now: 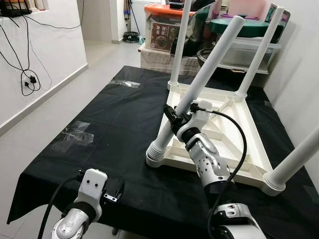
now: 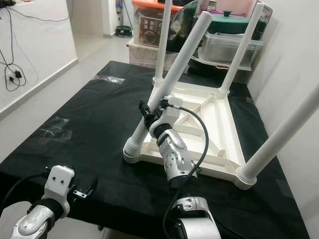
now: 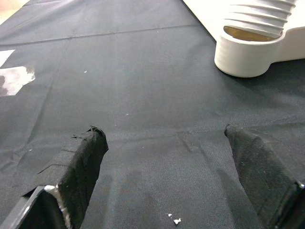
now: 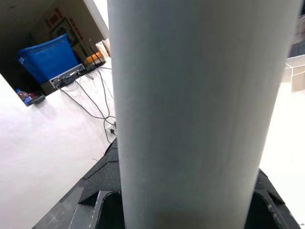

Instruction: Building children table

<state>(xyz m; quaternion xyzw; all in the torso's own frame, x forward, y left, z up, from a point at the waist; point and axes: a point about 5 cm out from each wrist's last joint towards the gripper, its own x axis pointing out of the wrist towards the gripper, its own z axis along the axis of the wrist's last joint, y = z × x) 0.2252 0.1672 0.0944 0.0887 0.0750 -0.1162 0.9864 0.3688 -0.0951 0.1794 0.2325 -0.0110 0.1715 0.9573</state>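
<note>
Four white legs stand on the upturned children table (image 1: 234, 130), one at each corner; it lies top-down on the black cloth (image 1: 124, 114) of the desk. Three legs are upright or nearly so. The fourth, the tilted leg (image 1: 204, 74) at the near left corner, leans away from its socket (image 3: 248, 52), with its ribbed end sitting at the socket. The right gripper (image 1: 175, 119) is closed around this leg low on its shaft. The left gripper (image 3: 167, 157) hovers just above the cloth near that socket, its two fingers spread apart and holding nothing. Two patches of clear tape (image 1: 75, 132) lie on the cloth.
</note>
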